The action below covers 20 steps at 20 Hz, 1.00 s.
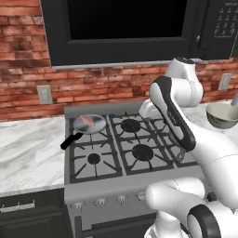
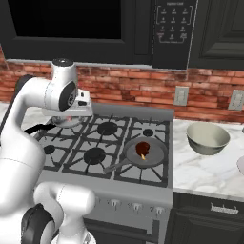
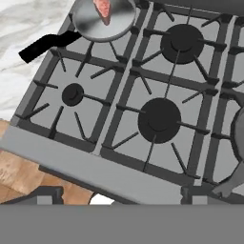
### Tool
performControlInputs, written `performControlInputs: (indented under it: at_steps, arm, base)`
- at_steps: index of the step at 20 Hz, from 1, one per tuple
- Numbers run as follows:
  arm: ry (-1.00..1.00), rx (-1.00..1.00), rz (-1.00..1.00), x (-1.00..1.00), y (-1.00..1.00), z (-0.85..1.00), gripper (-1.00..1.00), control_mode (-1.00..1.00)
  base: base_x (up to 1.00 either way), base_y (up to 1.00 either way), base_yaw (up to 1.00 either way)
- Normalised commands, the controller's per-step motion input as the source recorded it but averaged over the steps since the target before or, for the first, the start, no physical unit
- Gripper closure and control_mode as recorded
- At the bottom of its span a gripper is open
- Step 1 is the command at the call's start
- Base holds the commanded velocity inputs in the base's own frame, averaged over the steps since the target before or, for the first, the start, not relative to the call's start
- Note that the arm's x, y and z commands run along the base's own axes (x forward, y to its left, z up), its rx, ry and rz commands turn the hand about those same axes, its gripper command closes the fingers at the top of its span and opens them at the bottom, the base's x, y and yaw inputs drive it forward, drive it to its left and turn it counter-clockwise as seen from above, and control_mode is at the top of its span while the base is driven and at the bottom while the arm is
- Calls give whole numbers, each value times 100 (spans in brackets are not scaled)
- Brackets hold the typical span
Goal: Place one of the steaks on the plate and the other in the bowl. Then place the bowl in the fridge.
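Fingers spread wide, holding nothing, over the grey stove (image 3: 157,119). Nearest flat pinkish-red raw steak (image 3: 103,9) lies in the rear-left round grey frying pan (image 3: 90,26). Probably light, soft, slippery; pinch across its middle.

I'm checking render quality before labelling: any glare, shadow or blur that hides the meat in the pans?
Left base view: the pinkish-red steak reads clearly, with a pale sheen on the round grey frying pan with the black handle. Right base view: the second steak looks dark brownish-red in the shaded grey pan. Hand view: sharp, with bright reflection on the pan around the meat.
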Motion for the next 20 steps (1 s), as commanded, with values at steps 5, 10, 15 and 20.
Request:
performControlInputs:
  at_steps: [5, 10, 15, 20]
  arm:
    - [0, 4, 14, 0, 44, -16, -100, -100]
    - [-1, 1, 2, 0, 56, -8, -100, -100]
    - [-4, 3, 0, 8, 43, -12, -100, -100]
    - [-3, 6, 0, 28, 22, -26, -100, -100]
  base:
    - [0, 0, 0]
    - [0, 0, 0]
    - [0, 0, 0]
    - [0, 0, 0]
